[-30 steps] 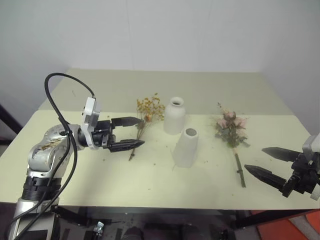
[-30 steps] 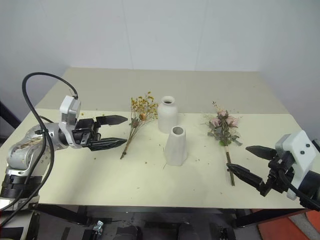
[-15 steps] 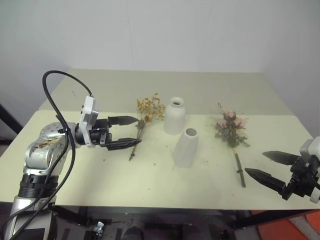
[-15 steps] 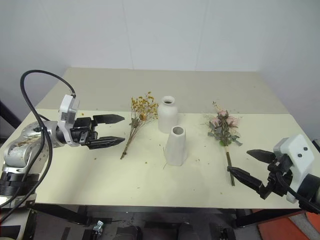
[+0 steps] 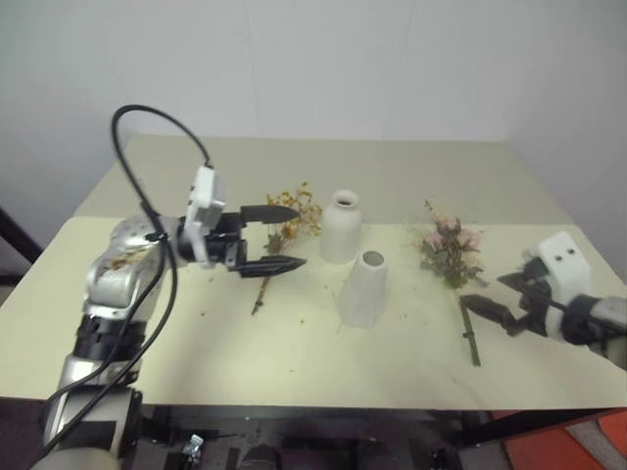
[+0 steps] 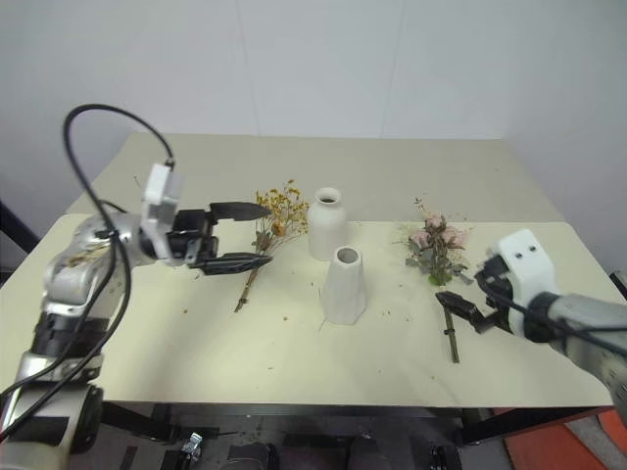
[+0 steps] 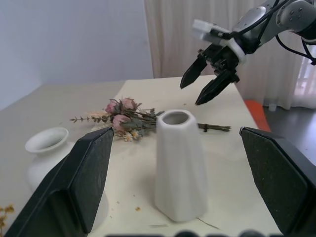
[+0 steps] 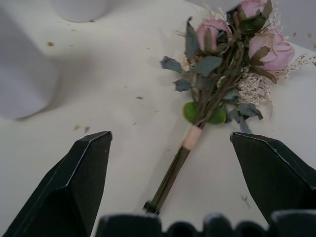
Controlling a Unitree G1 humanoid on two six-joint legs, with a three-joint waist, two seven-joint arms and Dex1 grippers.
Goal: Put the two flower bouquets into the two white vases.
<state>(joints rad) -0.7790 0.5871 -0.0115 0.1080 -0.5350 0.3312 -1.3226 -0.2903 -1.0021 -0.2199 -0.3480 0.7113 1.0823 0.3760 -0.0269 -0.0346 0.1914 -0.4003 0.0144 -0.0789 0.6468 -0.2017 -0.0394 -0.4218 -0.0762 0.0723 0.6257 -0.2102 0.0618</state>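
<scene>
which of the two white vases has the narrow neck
The rounded bottle vase, the farther one, beside the yellow-orange bouquet. The tapered cone vase in front has a plain wide mouth.

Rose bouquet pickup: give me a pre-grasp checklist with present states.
1. Right gripper open: ok.
2. Rose bouquet stem lies between the right gripper's fingers: ok in the right wrist view.
3. Bouquet flat on the table, free of the vases: ok.
4. Cone vase and bottle vase upright, mouths unblocked: ok.
5. Left gripper open by the yellow bouquet, holding nothing: ok.
6. Fingers low enough to pinch the stem: not yet.
</scene>
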